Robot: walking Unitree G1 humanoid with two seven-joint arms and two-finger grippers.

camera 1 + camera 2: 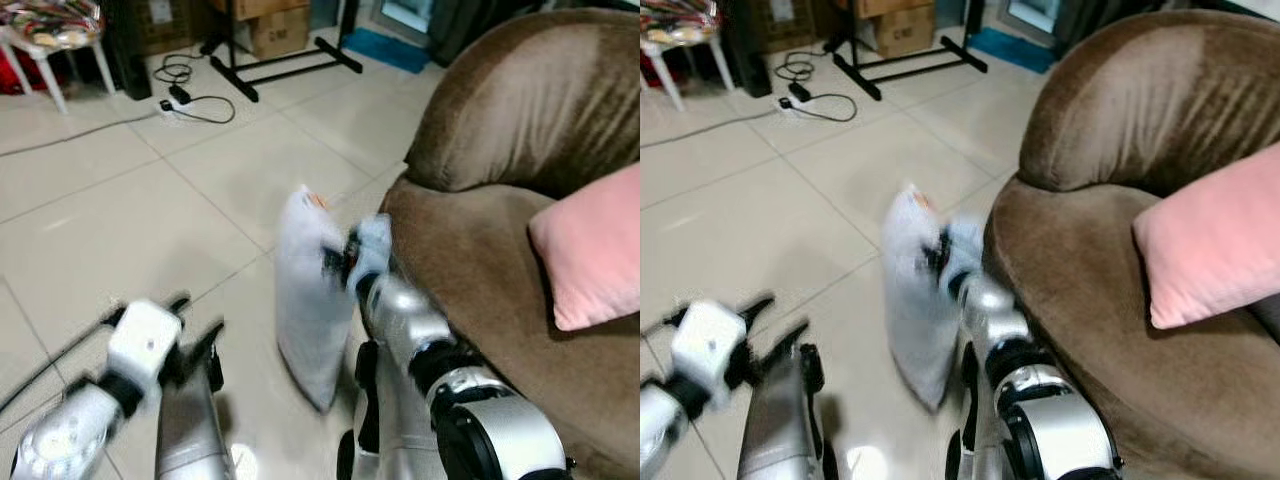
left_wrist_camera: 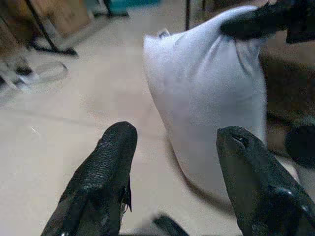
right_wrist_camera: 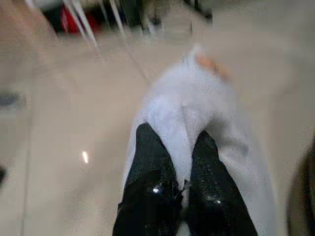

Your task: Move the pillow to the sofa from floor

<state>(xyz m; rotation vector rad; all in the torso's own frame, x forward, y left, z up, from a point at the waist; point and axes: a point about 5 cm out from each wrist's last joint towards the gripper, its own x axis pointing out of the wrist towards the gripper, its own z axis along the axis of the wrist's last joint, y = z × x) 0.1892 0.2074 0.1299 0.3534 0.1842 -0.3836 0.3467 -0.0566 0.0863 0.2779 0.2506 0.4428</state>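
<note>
White, soft pillow (image 1: 312, 300) hangs pinched in the right gripper (image 3: 179, 147) beside the brown plush sofa (image 1: 480, 250); left gripper (image 2: 172, 162) gapes empty, seemingly near.

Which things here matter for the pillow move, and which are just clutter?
Job:
white pillow, pinched at its edge by the right pincer
left pincer, open, near it
brown sofa

Clutter:
pink cushion on the sofa
cables
boxes
stool
</note>
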